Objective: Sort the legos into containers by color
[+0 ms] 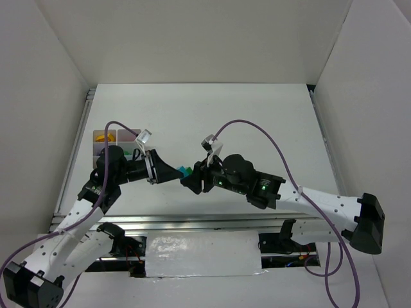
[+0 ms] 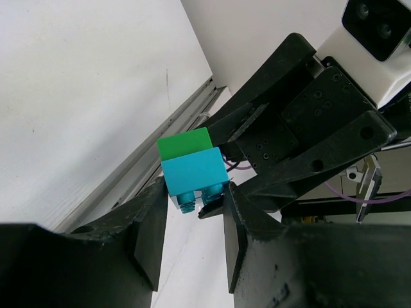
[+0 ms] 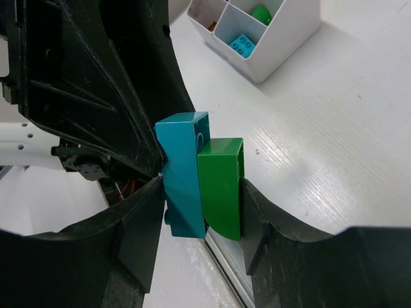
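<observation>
At 9 o'clock on the table sits your tray (image 3: 289, 45), already partly filled. A teal lego (image 3: 243, 45), a green lego (image 3: 260, 13) and a yellow lego (image 1: 101, 136) lie in separate compartments.

Your left gripper (image 2: 192, 208), reaching toward 3 o'clock, has its jaws pressed onto the stud end of the teal brick (image 2: 192, 170). That brick is stuck to a green brick (image 2: 185, 144).

Your right gripper (image 3: 200, 189), coming in from 4 o'clock, is clamped across the brick pair (image 1: 183, 171), one finger on each colour, near the table's middle.

I judge that you've yet to pull the two apart and drop each with its colour. The arms hide any other loose bricks.
</observation>
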